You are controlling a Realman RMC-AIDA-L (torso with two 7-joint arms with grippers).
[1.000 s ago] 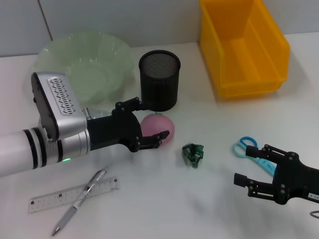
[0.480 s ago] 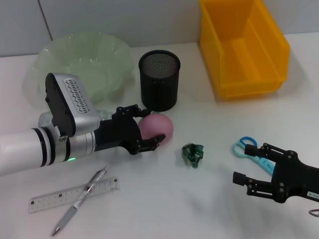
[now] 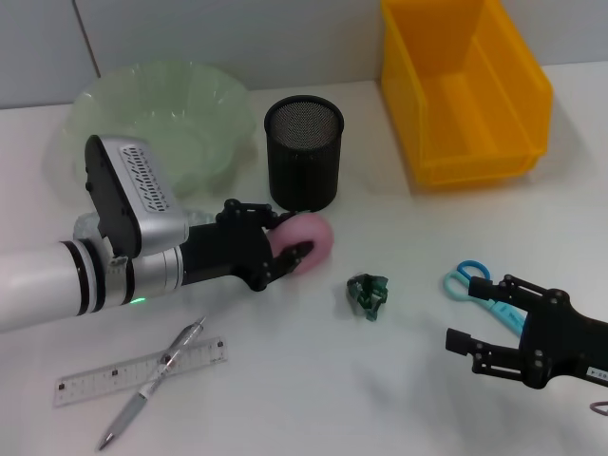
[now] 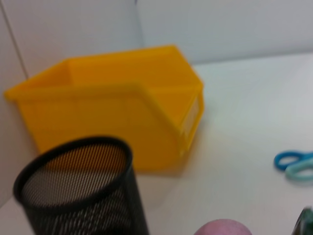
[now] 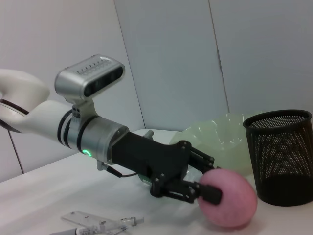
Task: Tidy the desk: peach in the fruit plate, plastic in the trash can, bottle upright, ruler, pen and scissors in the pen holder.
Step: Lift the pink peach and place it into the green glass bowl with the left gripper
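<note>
The left gripper point(image 3: 285, 249) was clamped on the pink peach point(image 3: 306, 242) beside the mesh pen holder point(image 3: 303, 152); the round fruit could slip and roll. The right gripper point(image 3: 484, 353) hung with jaws apart near the scissors point(image 3: 480, 288).

No word, brand or number can be read anywhere. The ruler point(image 3: 141, 371) near the counter's front left edge carries printed scale marks, but they are too small to make out.
</note>
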